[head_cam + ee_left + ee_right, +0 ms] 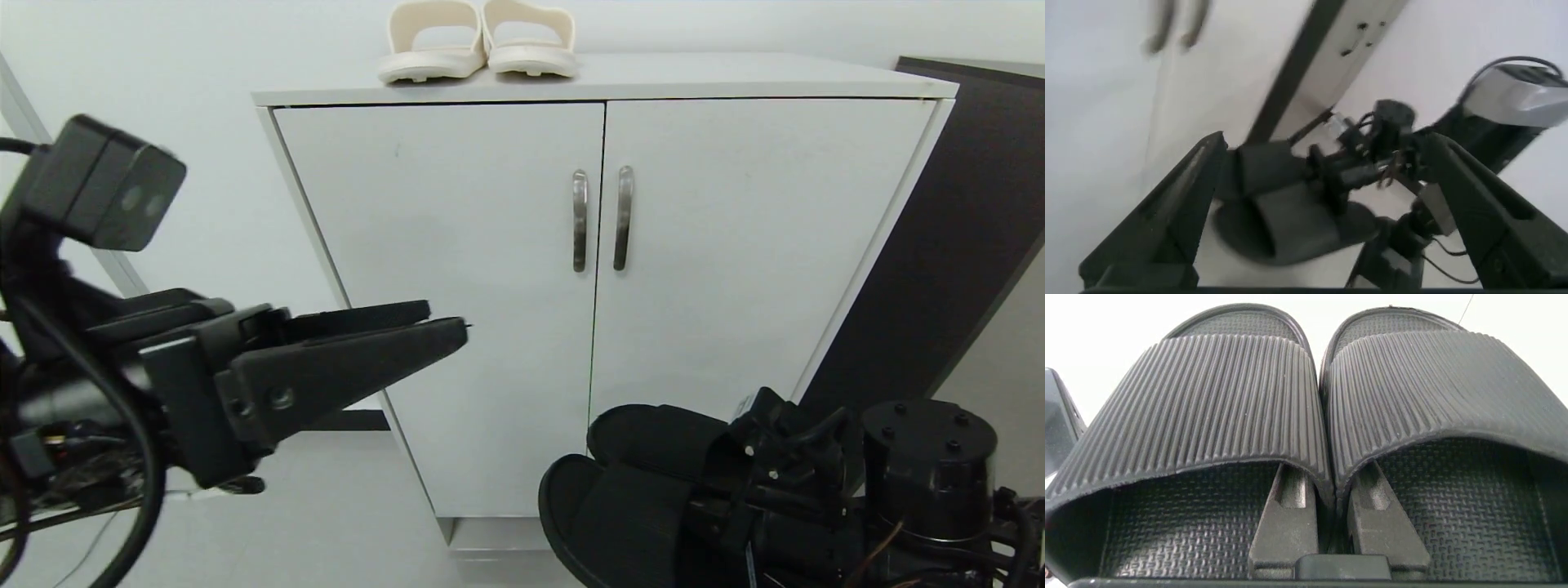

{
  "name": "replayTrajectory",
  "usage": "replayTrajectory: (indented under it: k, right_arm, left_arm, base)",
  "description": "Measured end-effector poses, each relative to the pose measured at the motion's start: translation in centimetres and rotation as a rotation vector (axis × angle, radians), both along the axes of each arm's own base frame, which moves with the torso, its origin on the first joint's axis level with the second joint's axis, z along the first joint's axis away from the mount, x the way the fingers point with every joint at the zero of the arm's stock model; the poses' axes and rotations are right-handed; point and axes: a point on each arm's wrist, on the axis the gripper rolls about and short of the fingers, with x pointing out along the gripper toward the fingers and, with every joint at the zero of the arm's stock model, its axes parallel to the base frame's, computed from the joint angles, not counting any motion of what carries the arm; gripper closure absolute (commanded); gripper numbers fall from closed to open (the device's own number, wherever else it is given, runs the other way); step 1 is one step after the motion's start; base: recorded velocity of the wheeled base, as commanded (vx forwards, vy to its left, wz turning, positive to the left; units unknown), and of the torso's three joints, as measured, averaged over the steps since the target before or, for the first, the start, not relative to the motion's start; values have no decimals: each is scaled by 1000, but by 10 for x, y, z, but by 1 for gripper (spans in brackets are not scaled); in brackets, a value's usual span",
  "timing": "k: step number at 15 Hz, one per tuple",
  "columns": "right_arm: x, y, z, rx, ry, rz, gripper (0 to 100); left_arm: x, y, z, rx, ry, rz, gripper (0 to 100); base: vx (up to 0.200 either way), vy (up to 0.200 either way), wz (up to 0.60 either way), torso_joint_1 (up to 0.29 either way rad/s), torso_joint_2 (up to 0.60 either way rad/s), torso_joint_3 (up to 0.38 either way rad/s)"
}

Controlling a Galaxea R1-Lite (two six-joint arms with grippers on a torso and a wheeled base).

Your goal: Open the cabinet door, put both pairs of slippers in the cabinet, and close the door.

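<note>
**Right claw [1329, 490] grips the black pair; cabinet unopened**

Right claw is clamped on the black slippers [637, 457], one finger [1284, 518] inside each shoe, pinching their adjoining walls together. The pair is held low in front of the cabinet [735, 82], near its right door [759, 245]. Left claw [447, 320], jaws spread and empty, hovers before the left door [441, 245], lower than the handles [579, 220]. Both doors look shut. The cream slippers [478, 41] sit on the cabinet's top. By my reading, opening, stowing both pairs and closing all remain.
</note>
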Motion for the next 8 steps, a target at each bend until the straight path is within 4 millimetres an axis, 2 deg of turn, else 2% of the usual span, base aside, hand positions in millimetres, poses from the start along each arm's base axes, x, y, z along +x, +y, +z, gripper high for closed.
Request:
replayTrajectory:
  k: [4,8]
  right_arm:
    - [-3,2,-1,-2,1,13,100]
    - [-5,1,-3,-8,8,16,100]
  left_arm:
    - [26,-52,-1,-2,1,-111,0]
    - [50,-86,4,5,-3,-142,0]
  base:
    - [0,0,0,0,0,0]
    - [0,0,0,0,0,0]
